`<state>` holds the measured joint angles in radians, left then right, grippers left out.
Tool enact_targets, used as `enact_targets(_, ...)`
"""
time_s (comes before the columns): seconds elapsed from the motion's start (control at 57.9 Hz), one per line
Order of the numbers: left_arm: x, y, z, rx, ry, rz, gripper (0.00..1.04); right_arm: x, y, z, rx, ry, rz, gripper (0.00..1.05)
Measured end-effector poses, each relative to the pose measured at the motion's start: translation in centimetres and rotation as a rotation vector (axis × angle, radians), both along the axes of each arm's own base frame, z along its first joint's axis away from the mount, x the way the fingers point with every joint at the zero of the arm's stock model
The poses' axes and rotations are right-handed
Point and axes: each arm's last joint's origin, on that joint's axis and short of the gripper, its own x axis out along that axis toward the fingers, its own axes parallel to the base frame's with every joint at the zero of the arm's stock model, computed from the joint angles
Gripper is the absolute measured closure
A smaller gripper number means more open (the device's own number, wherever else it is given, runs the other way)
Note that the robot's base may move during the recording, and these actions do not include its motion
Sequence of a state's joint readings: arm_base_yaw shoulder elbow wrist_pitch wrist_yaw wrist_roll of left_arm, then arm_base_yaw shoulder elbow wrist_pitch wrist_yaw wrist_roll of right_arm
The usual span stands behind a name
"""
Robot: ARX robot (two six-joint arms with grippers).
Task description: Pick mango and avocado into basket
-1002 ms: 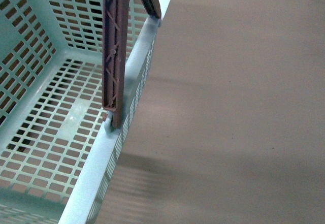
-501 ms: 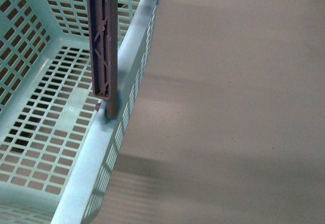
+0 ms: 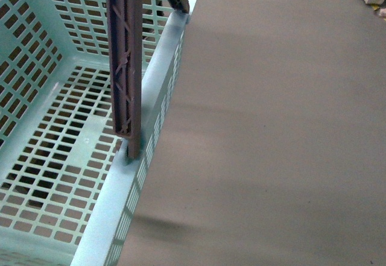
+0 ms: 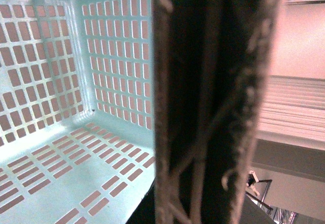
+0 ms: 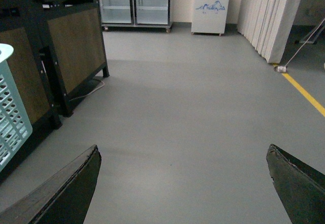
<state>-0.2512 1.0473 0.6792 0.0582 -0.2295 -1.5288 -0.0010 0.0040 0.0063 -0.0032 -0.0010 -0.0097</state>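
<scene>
The light teal basket [image 3: 154, 106] fills the left of the front view, with its brown handle [image 3: 125, 61] standing upright over the near rim. The slotted floor I can see is empty. In the left wrist view the brown handle [image 4: 213, 102] fills the middle, very close, with the basket's inner wall [image 4: 111, 56] behind it. My left gripper is shut on that handle, which hides its fingers. My right gripper [image 5: 183, 150] is open and empty over grey floor, with the basket's edge [image 5: 10, 107] off to one side. The mango and avocado are out of view.
Grey floor [image 3: 271, 127] lies beside the basket. The right wrist view shows a dark cabinet [image 5: 66, 46], glass-door fridges [image 5: 134, 3], a white appliance [image 5: 210, 5], a pale curtain [image 5: 271, 16] and a yellow floor line [image 5: 304, 94].
In the front view the basket's rim and handle swung left, then drifted slightly back right. A pale object has come into view at the top right corner.
</scene>
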Motion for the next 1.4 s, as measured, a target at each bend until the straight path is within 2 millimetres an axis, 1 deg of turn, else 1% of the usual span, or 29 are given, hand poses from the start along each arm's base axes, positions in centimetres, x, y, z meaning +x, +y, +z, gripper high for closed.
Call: enact_targets(1.4, 0.00, 0.00, -0.01, -0.002, 0.000, 0.001, 0.99, 0.00, 0.00, 0.00, 0.000, 0.000, 0.000, 0.08)
